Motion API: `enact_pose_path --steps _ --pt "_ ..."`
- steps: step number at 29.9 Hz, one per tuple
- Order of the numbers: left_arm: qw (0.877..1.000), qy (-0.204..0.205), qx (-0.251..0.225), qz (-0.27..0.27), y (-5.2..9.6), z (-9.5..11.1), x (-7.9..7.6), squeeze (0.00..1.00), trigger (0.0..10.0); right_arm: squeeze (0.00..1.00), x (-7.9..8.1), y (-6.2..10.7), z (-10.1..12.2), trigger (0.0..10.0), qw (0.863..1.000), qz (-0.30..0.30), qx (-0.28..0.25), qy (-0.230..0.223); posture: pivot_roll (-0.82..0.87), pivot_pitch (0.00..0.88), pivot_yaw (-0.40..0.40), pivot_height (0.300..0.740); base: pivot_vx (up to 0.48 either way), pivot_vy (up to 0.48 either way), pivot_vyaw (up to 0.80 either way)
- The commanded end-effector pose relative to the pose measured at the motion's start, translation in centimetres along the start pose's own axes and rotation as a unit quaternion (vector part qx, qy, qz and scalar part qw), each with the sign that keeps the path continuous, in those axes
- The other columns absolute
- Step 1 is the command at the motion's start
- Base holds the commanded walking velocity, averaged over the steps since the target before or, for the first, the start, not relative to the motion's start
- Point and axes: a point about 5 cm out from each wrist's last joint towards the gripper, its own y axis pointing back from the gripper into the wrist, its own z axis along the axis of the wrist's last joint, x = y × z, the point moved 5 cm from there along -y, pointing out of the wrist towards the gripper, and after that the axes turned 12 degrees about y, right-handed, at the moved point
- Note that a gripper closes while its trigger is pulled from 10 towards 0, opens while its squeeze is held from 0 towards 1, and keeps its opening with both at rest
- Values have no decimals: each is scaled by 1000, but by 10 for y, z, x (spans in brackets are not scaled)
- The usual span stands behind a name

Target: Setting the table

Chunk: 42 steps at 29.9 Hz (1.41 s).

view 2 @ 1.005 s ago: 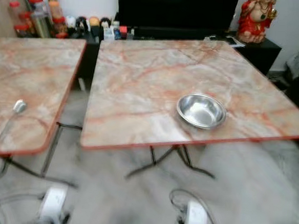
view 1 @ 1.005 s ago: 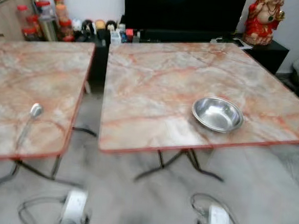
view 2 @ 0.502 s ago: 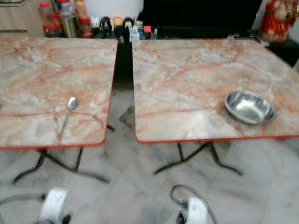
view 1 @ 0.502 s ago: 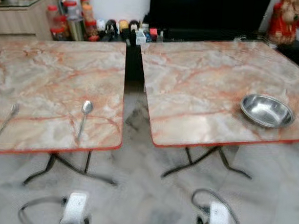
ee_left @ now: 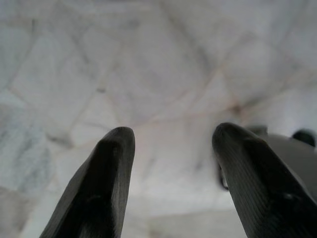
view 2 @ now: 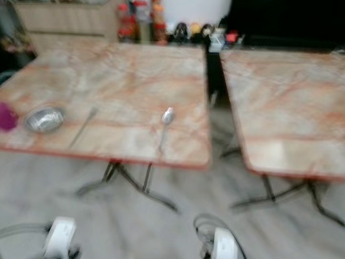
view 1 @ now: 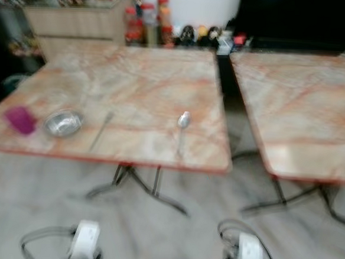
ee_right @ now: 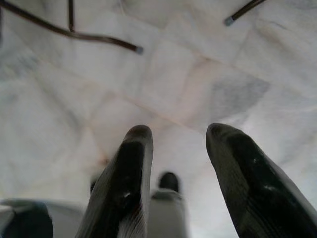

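Both head views are smeared by motion blur, so small things read only as shapes. Two marble-patterned counters with red edges stand side by side over a pale marble floor (view 1: 171, 236). The left counter (view 1: 135, 73) carries the tableware along its near edge: a spoon (view 1: 183, 125) toward the 3 o'clock side, its bowl pointing to 12 o'clock; a thin fork (view 1: 100, 131), barely a grey line in the blur, to the spoon's 9 o'clock; a small steel bowl (view 1: 63, 122) just beyond the fork at 9 o'clock; and a purple object (view 1: 20, 119), too blurred to identify, at the bowl's 9 o'clock near the counter's corner. All four lie apart from one another. The right counter (view 1: 304, 103) is cut off by the frame edge at 3 o'clock. At 12 o'clock, behind the counters, red-lidded jars (view 1: 146, 21) and small dark items stand in a row that cannot be made out in detail, beside a wooden cabinet (view 1: 73, 25).

Both arms hang low over the floor, only their wrists showing at 6 o'clock of the head views. The left gripper (ee_left: 171, 148) has its two black fingers spread, holding nothing, with floor tiles beneath. The right gripper (ee_right: 178, 148) is likewise spread and empty, above the floor near black table legs (ee_right: 99, 37).
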Motion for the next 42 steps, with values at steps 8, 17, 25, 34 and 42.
enact_pose_path --steps 8,17,25,34,42 --pt "1000 -7 -17 7 -1 16 7 0 10000 0 8 -2 13 10000 1000 7 -19 8 50 0 7 736 0 480 148" --pt "1000 -3 -24 3 -2 18 2 0 10000 0 5 -2 13 10000 1000 1 -16 -10 54 0 -1 736 0 250 135" --pt "999 14 -40 -7 -2 25 -3 0 10000 0 5 -3 14 10000 1000 1 -18 -12 59 0 -3 736 0 0 0" --pt "999 4 -40 -10 -2 26 -3 0 10000 0 4 -2 13 10000 1000 -2 -16 -15 56 0 3 736 0 0 0" --pt "999 -2 -38 -12 -2 25 -5 0 10000 0 5 -2 10 10000 1000 1 -11 -12 53 0 3 736 0 0 0"
